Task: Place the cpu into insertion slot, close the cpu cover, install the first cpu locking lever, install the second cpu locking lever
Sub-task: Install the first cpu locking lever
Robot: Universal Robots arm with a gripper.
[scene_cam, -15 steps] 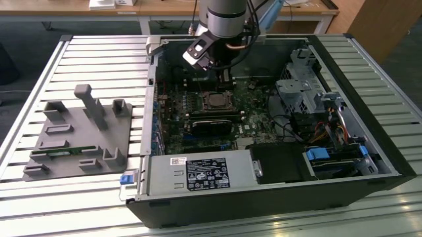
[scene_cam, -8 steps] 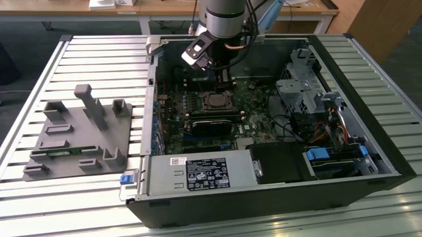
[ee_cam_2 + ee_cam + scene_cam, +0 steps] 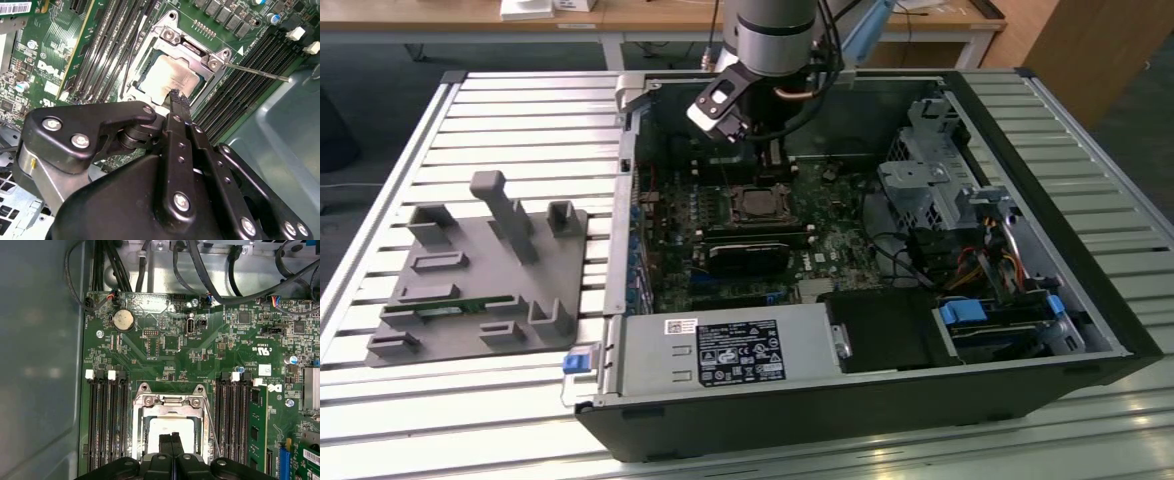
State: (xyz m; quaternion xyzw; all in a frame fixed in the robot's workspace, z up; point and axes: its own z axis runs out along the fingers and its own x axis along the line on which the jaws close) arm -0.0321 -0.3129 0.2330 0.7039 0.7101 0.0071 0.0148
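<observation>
Gripper (image 3: pixel 775 172) clenched, empty, at 12 o'clock of slot (image 3: pixel 758 205) in exterior view | cpu (image 3: pixel 167 80) seated under lowered cover (image 3: pixel 200 52) | lever (image 3: pixel 257 71) jutting out beside cover

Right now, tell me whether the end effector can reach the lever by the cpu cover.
Probably yes: the end effector, shut, hangs over the cpu, and the lever sticks out beside it with nothing above it.
</observation>
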